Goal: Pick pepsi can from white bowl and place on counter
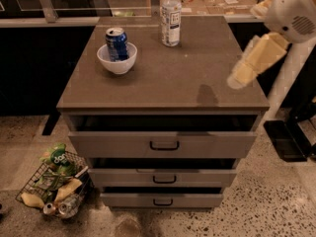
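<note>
The pepsi can [117, 43] is blue with a silver top and stands upright inside the white bowl [117, 64]. The bowl sits at the back left of the grey-brown counter [163, 83]. My gripper [238, 79] is the cream-coloured end of the arm. It hangs above the counter's right edge, far to the right of the bowl and can, and casts a shadow on the top. It touches nothing.
A clear plastic bottle [171, 16] with a white label stands at the back middle of the counter. Three drawers [164, 145] with black handles stand slightly open below. A wire basket [54, 184] of rubbish sits on the speckled floor at the lower left.
</note>
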`<state>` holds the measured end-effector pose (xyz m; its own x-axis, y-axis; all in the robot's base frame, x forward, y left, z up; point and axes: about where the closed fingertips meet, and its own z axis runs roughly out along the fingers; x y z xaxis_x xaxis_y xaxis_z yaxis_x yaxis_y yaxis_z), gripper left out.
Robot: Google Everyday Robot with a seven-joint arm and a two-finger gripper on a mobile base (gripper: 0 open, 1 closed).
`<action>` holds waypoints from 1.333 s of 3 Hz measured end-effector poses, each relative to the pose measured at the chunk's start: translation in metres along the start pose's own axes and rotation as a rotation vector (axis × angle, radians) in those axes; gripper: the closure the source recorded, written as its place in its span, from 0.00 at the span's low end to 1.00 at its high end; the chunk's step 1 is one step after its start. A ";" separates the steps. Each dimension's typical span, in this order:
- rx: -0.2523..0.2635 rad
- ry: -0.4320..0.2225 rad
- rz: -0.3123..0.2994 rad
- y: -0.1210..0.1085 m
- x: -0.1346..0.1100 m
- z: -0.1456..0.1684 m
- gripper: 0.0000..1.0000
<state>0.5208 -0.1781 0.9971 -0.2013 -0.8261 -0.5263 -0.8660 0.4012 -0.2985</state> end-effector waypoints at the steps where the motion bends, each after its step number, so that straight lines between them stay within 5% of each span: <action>1: 0.024 -0.216 0.043 -0.014 -0.041 0.023 0.00; 3: 0.090 -0.613 0.042 -0.035 -0.125 0.062 0.00; 4: 0.106 -0.650 0.029 -0.036 -0.140 0.062 0.00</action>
<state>0.6090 -0.0524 1.0317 0.1226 -0.4205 -0.8990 -0.8078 0.4840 -0.3365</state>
